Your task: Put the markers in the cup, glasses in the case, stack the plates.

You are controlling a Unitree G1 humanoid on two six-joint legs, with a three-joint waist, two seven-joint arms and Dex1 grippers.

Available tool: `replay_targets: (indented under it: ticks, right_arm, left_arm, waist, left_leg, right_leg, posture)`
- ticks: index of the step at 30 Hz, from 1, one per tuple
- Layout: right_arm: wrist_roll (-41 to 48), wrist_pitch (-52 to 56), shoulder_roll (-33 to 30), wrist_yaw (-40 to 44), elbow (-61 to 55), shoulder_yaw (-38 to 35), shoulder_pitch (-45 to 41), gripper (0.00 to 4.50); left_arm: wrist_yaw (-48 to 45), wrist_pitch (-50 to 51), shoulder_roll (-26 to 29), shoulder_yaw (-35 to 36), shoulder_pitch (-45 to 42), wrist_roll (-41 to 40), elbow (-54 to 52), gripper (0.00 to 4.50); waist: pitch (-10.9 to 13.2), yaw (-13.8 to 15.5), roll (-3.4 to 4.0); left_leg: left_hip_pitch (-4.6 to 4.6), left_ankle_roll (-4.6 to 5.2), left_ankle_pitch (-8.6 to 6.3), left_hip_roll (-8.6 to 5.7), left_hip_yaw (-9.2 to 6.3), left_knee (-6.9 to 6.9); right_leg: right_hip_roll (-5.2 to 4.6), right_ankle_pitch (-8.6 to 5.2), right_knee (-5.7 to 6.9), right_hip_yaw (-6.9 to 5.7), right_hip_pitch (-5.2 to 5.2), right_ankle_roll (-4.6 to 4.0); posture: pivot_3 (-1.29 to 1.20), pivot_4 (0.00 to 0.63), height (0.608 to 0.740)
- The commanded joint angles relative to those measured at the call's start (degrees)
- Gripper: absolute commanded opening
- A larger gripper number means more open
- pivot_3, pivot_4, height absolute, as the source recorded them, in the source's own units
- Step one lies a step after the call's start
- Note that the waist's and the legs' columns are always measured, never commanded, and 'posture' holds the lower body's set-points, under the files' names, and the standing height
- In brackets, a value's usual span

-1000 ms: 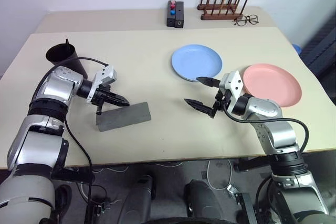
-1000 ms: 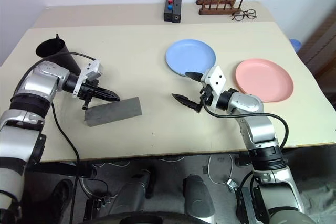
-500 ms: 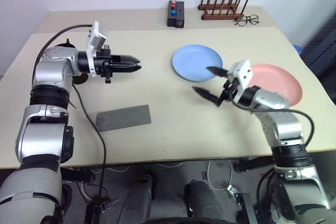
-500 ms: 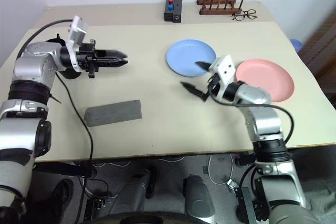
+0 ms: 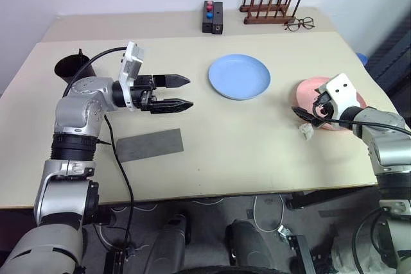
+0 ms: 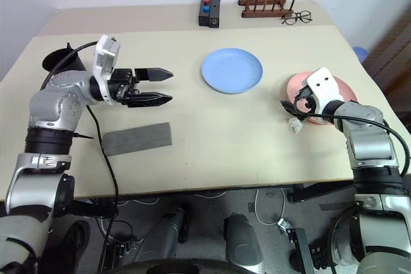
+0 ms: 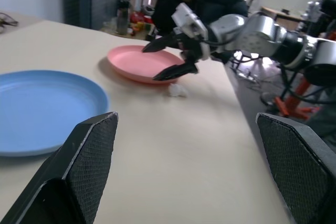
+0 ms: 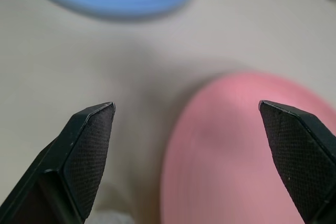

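Left gripper [image 5: 181, 92]: jaws wide apart, empty, left of frame centre, above the case [image 5: 149, 145].
Right gripper [image 6: 290, 108]: jaws spread, at the near rim of the pink plate [image 6: 343, 90], right side.
Blue plate [image 5: 239, 76]: centre top, well apart from pink.
Risk: fingers may push the pink plate instead of getting under its rim; a small white scrap [image 5: 305, 131] lies in the way.
Hidden: cup [image 5: 69, 66] partly behind the left arm; markers inside hard to make out. Glasses in plain view beside the wooden rack.

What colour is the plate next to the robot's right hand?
Salmon pink. The plate shows best in the left wrist view, with the right gripper just above its edge.
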Motion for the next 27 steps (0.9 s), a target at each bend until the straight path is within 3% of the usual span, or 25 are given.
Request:
replay_targets:
  ticks: [1,5,8,12,14,15,22,27]
  right_arm:
    - [-0.9,2.8,0.2,-1.3,1.5,0.2,-2.8,4.5]
    - [-2.0,5.6,1.4,-1.9,4.7,2.1,-4.7,4.5]
    - [-3.1,6.0,2.0,-2.4,7.1,3.3,-6.2,3.66]
    - [-4.1,5.9,2.3,-3.1,9.4,4.1,-7.8,1.7]
    - [-4.6,5.4,2.3,-3.8,11.2,4.2,-8.8,0.44]
    - [-4.6,5.0,2.4,-3.8,11.6,4.0,-9.2,0.13]
    - [-2.9,-0.3,5.4,-5.7,9.0,1.9,-14.7,0.05]
    - [-0.1,-3.5,12.3,-5.1,1.9,3.0,-18.2,0.05]
  left_arm:
    - [1.8,-0.1,0.5,1.3,0.6,-1.2,-3.4,4.36]
    - [3.8,1.4,1.1,1.3,2.1,-1.8,-7.2,4.36]
    - [4.5,2.1,1.6,1.9,3.5,-2.6,-8.9,4.5]
    - [5.2,1.1,2.4,2.0,4.9,-2.7,-9.8,4.5]
    - [6.3,-1.0,2.4,2.1,5.4,-1.9,-9.9,4.5]
    - [6.9,-1.7,2.3,2.3,5.5,-1.8,-9.9,4.5]
    - [16.6,-12.4,-0.5,5.7,7.2,1.7,-6.9,4.5]
    - [25.3,-15.9,-2.5,7.8,9.2,3.5,-6.9,4.5]
  waist:
    - [0.0,0.1,0.0]
    - [0.0,0.1,0.0]
    - [0.0,0.1,0.0]
    - [0.0,0.1,0.01]
    - [0.0,0.2,0.01]
    - [0.0,0.1,0.01]
    - [0.0,-0.1,0.02]
    - [0.0,-0.1,0.03]
  left_leg:
    - [-0.01,0.0,0.0,0.0,0.0,0.01]
    - [-0.01,0.0,0.0,-0.01,0.0,0.01]
    - [-0.01,0.0,0.0,-0.01,0.0,0.01]
    - [0.0,0.0,0.0,-0.01,0.0,0.0]
    - [-0.01,0.0,0.0,-0.02,0.0,0.02]
    - [-0.01,0.0,0.0,-0.02,0.0,0.02]
    - [0.01,-0.01,0.0,-0.01,0.04,-0.02]
    - [0.0,-0.01,0.0,0.0,0.04,-0.06]
  right_leg:
    - [-0.01,0.0,0.0,0.0,0.0,0.0]
    - [-0.02,0.0,-0.01,0.0,0.0,0.0]
    - [-0.02,0.0,-0.01,0.0,0.01,0.0]
    - [-0.02,0.0,-0.02,0.0,0.0,0.0]
    - [-0.02,0.0,-0.02,-0.01,0.01,0.0]
    - [-0.02,0.0,-0.02,-0.01,0.01,0.0]
    - [-0.04,0.0,-0.03,0.02,-0.02,0.0]
    - [-0.02,0.01,-0.02,0.04,-0.07,0.0]
  posture:
    - [0.0,0.15,0.737]
    - [0.0,0.15,0.737]
    - [0.0,0.15,0.737]
    - [0.0,0.15,0.737]
    - [0.0,0.15,0.737]
    - [0.0,0.15,0.737]
    - [0.0,0.15,0.737]
    - [0.0,0.15,0.737]
